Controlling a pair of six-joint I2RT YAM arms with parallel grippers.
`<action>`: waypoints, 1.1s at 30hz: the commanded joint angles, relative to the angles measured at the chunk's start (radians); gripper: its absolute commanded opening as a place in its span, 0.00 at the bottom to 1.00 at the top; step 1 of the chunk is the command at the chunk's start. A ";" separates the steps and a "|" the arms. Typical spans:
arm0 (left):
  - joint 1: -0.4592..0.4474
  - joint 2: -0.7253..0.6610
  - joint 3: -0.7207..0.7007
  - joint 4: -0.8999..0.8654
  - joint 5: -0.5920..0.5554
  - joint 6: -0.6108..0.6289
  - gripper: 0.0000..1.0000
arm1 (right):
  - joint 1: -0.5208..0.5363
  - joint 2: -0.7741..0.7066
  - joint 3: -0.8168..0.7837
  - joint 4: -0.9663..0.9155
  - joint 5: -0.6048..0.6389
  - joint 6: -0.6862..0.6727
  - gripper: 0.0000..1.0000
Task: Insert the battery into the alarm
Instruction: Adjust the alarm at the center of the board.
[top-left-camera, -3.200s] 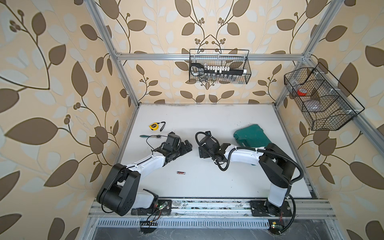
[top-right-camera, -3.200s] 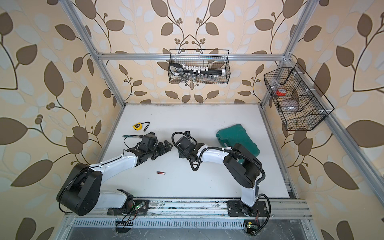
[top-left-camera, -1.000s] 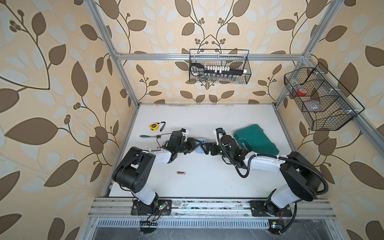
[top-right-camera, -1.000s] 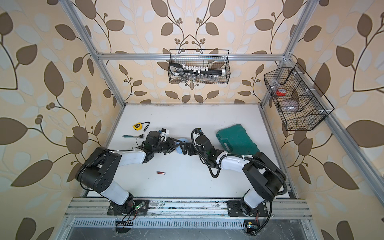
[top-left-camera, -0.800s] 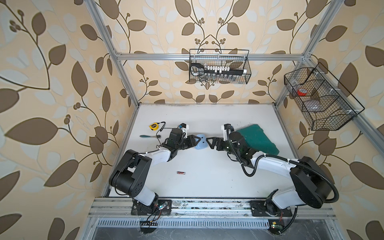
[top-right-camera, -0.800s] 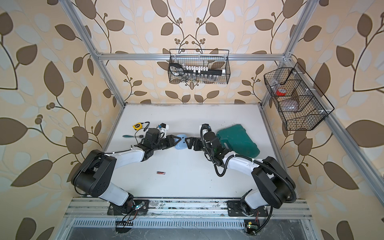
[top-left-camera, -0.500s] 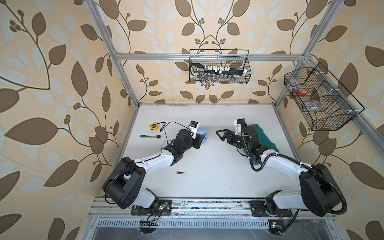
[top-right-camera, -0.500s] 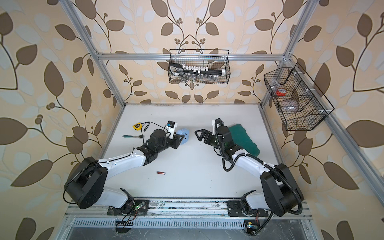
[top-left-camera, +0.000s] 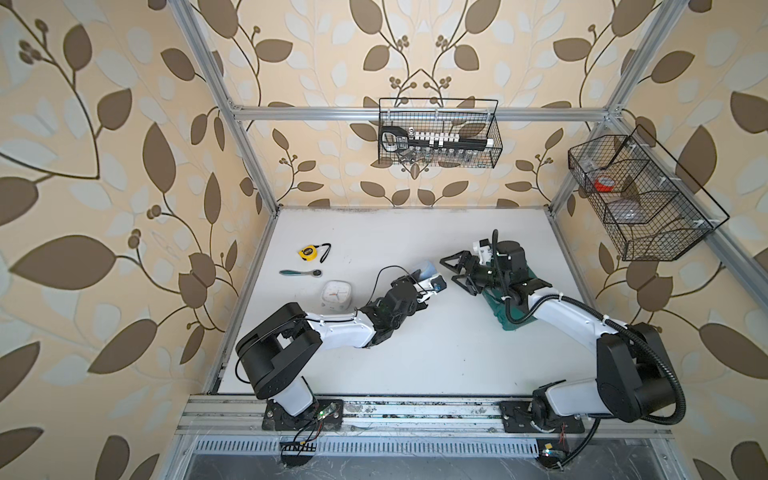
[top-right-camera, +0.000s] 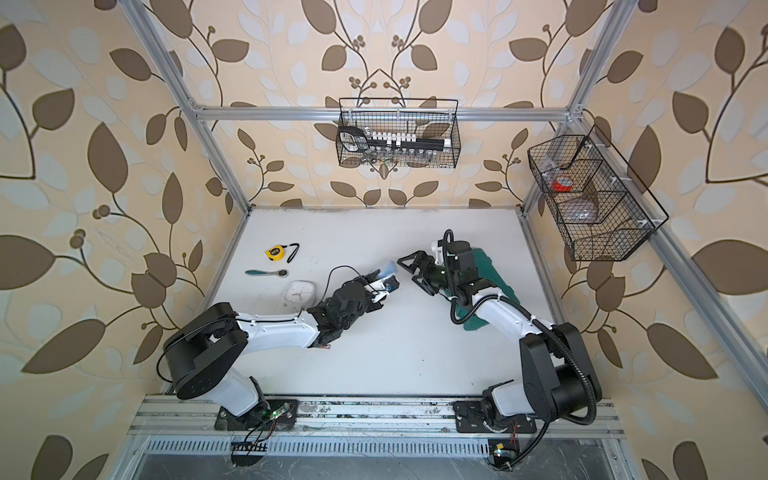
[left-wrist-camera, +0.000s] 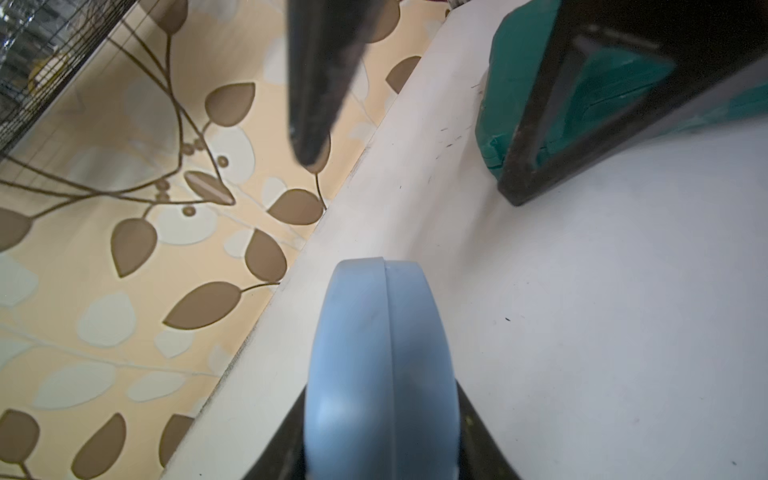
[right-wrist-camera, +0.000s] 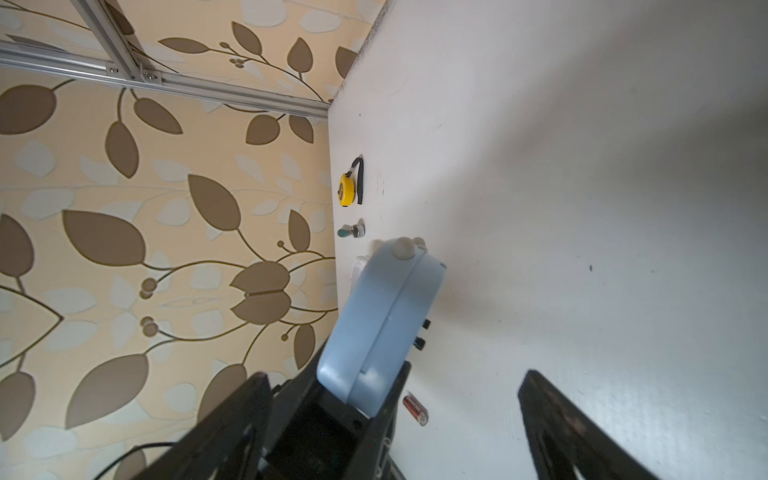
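Top view: sockets (top-left-camera: 440, 141) in wire basket (top-left-camera: 440, 99)

Robot test cell, aluminium frame (top-left-camera: 316, 113), leaf wallpaper (top-left-camera: 124, 166), wire basket (top-left-camera: 457, 163)

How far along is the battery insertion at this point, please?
Done: the blue alarm is picked up, clamped in the left pincer above the table. In hand: the right pincer hangs open and empty beside it. Left: the battery lies on the table, ungrasped, not yet inserted.
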 joint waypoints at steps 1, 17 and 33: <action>-0.030 0.017 0.009 0.172 -0.062 0.172 0.27 | -0.004 0.053 0.057 -0.044 -0.093 0.053 0.89; -0.074 0.111 -0.003 0.282 -0.099 0.330 0.27 | -0.007 0.145 0.120 -0.085 -0.128 0.051 0.60; -0.086 0.175 -0.001 0.344 -0.120 0.387 0.33 | -0.008 0.186 0.116 -0.063 -0.140 0.072 0.33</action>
